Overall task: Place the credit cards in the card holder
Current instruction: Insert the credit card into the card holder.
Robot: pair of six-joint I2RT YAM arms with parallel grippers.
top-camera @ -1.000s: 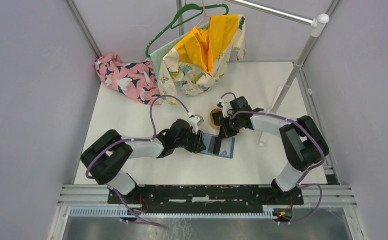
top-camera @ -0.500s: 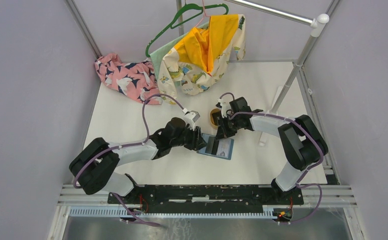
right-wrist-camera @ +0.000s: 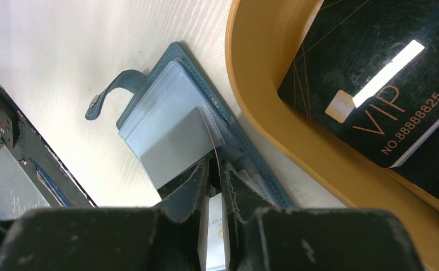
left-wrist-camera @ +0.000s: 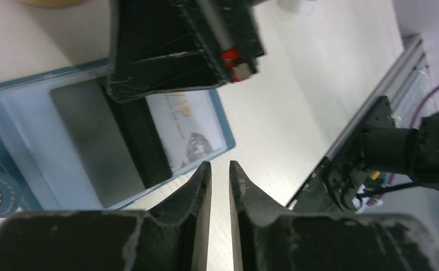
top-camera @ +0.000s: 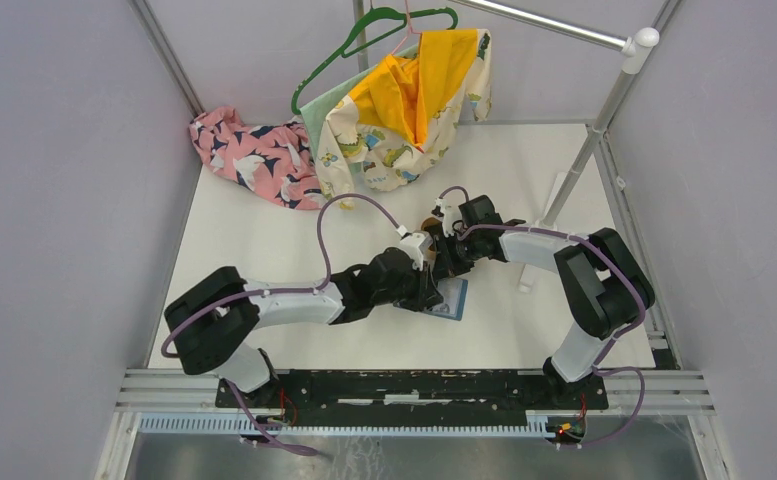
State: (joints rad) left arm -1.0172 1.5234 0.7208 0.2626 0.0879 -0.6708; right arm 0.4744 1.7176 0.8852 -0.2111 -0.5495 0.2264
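Where the small teal-blue folding card holder of soft leather-like material lies opened flat on the white table, one long edge is set just beside the rim of the oval tan wooden tray, in which a black credit card lettered VIP is laid. A plain grey card is housed in a clear sleeve of the card holder, a pale printed card is lodged in another pocket, and the snap tab is turned outward onto the table. The right gripper is set directly over the middle of the card holder, tips down among its sleeves, the right arm being folded at the elbow with its forearm reaching towards the card holder. Its fingers are drawn almost together, and the thin edge of a clear sleeve is seen running into the slit; whether that sleeve is pinched cannot be told. The left gripper is held at the card holder's edge by the pale printed card, the left arm being stretched low and long towards the card holder. Only a narrow gap is left between its fingers, and nothing is seen within it.
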